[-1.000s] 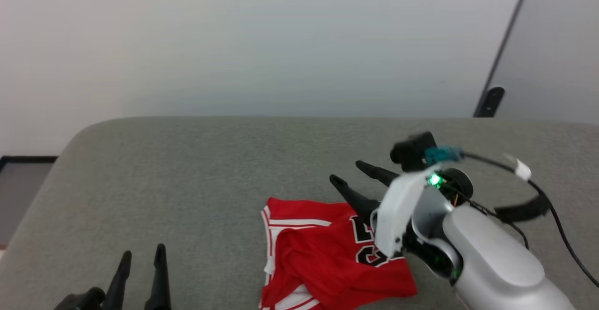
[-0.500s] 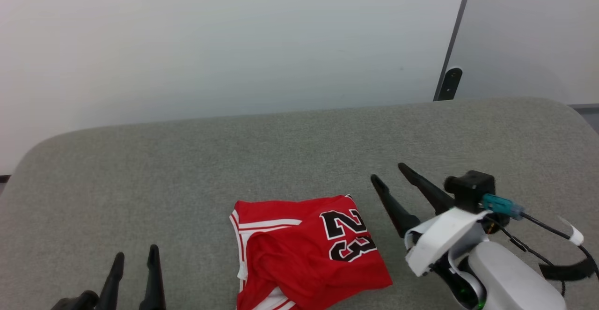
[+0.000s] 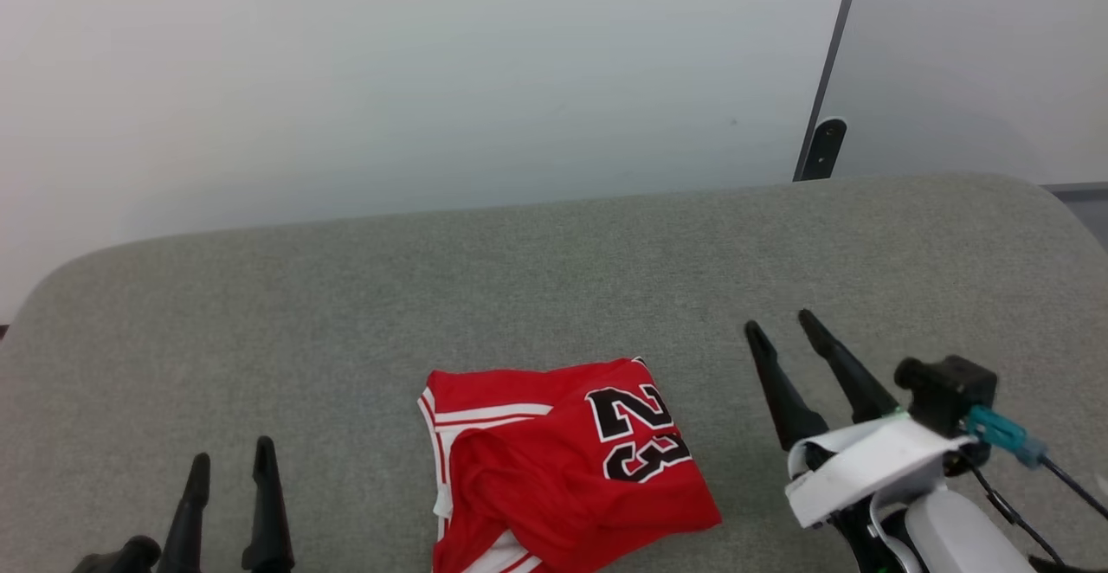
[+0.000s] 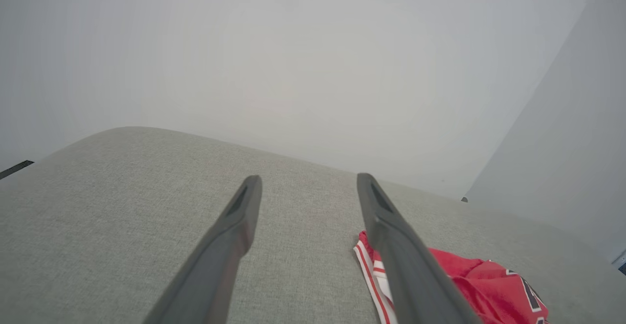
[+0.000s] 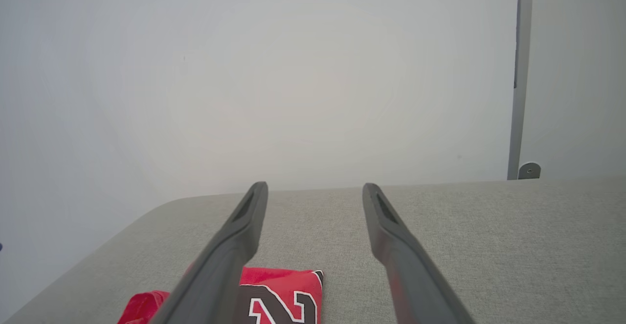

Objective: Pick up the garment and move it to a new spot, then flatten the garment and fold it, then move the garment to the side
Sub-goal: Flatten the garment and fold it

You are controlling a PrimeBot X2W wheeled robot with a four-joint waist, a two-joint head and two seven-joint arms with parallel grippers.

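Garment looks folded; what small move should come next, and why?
Probably ease the open right gripper to the garment's right edge: it lies folded on the cushion, untouched, nearer that gripper than the left gripper, and the side move seems due.

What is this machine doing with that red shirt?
A two-armed robot is working on a red shirt. It lies folded in a loose bundle on the grey cushion, number 23 facing up. Nothing grips it now: the right pincer hovers open just right of it, the left pincer open off to its left.
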